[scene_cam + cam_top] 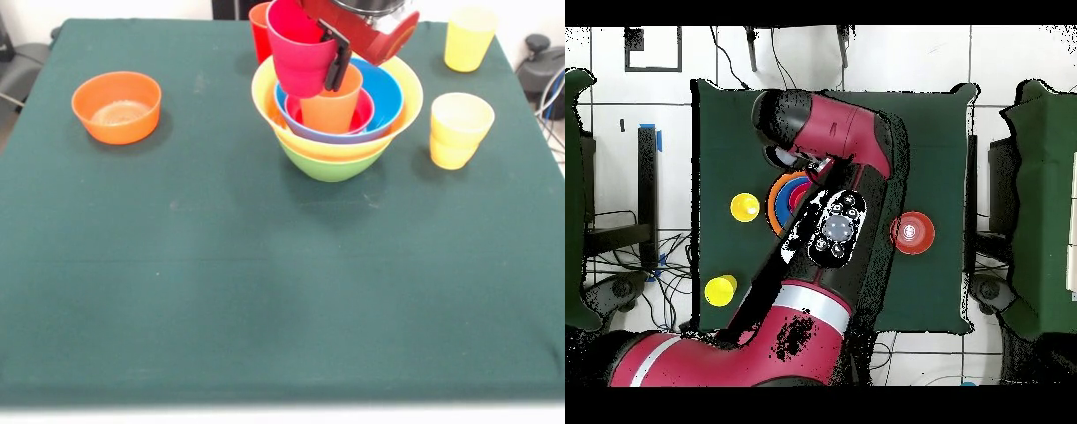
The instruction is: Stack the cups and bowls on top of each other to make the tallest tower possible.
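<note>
The tower (pixel 334 132) stands at the table's far middle: a green bowl (pixel 331 165) at the base, a wide yellow bowl (pixel 265 99), a blue bowl (pixel 390 88) and a magenta-pink bowl (pixel 363 112) nested in it. An orange cup (pixel 334 108) stands upright inside. My gripper (pixel 328 55) is shut on the rim of a magenta-pink cup (pixel 296 51) and holds it tilted just above and left of the orange cup. A red cup (pixel 259 31) stands behind the tower. In the overhead view my arm (pixel 835 228) hides most of the tower (pixel 778 200).
An orange bowl (pixel 116 107) sits alone at the left; it also shows in the overhead view (pixel 912 233). Two yellow cups stand to the right, one near the tower (pixel 457 130) and one at the far corner (pixel 468 37). They also show in the overhead view, one nearer the tower (pixel 745 207) and one further off (pixel 721 290).
</note>
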You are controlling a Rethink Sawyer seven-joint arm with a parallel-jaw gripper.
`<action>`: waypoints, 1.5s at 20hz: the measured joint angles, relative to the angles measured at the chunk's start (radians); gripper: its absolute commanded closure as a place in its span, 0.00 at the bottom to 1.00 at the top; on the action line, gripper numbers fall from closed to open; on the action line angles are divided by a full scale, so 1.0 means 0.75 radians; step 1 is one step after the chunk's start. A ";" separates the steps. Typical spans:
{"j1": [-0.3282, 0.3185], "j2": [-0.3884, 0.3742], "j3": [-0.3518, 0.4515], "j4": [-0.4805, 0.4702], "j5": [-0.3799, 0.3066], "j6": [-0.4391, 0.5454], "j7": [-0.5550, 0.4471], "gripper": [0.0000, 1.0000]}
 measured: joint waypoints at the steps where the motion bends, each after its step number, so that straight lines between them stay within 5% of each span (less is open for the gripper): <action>1: 0.000 0.000 0.000 0.000 0.000 0.000 0.000 1.00; 30: 0.070 -0.012 -0.007 0.068 -0.003 -0.016 0.000 1.00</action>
